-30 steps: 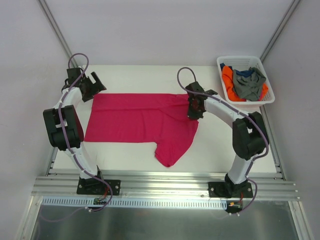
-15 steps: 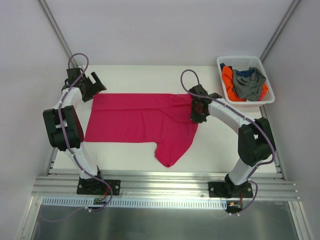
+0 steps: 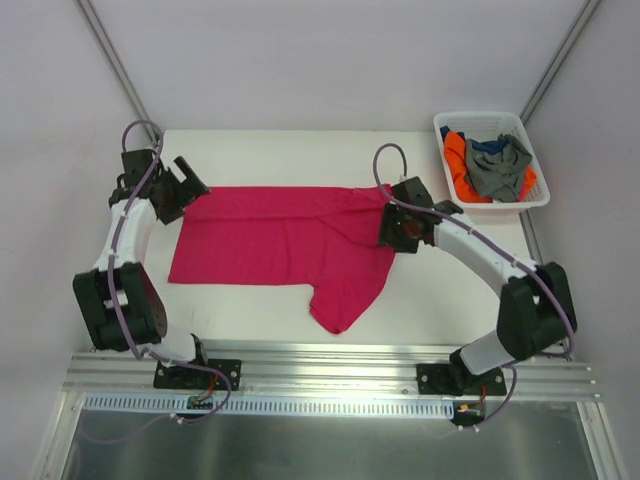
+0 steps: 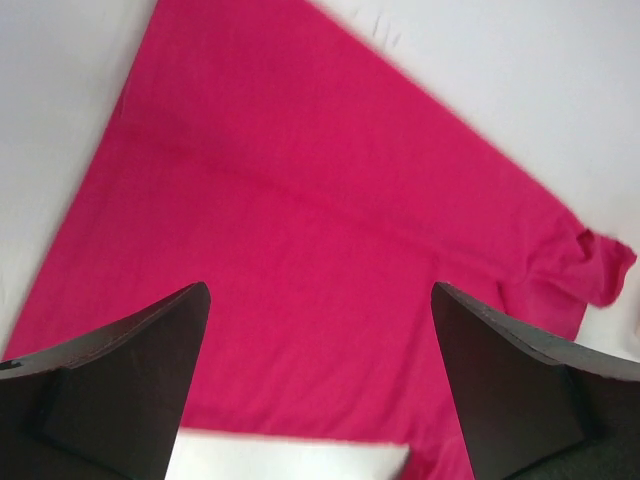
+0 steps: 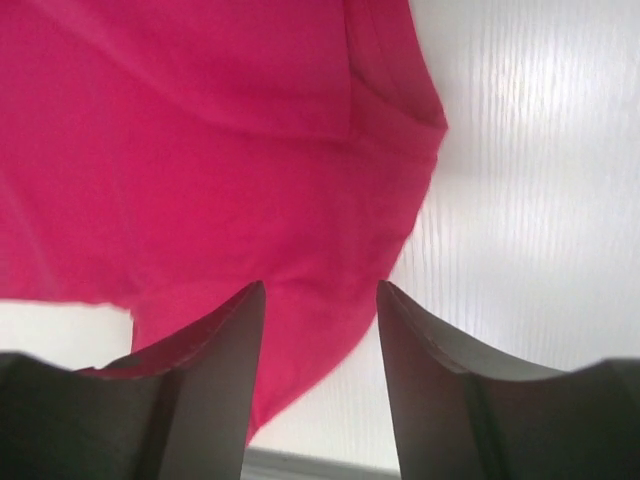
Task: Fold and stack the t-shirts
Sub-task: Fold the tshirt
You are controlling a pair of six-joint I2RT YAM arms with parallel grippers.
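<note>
Now | plain pink t-shirt spread | left fingers, right fingers apart

We've got three views here. The top one sits high up on the near side and looks down over the whole tabletop, right out to the basket at the far right corner. The left wrist cam peers down past the left pincer from fairly near, catching a wide stretch of the pink t-shirt. The right wrist cam looks down past the right pincer and seems closer in, on one edge of the shirt. All three share that shirt and the white tabletop beside it.
</note>
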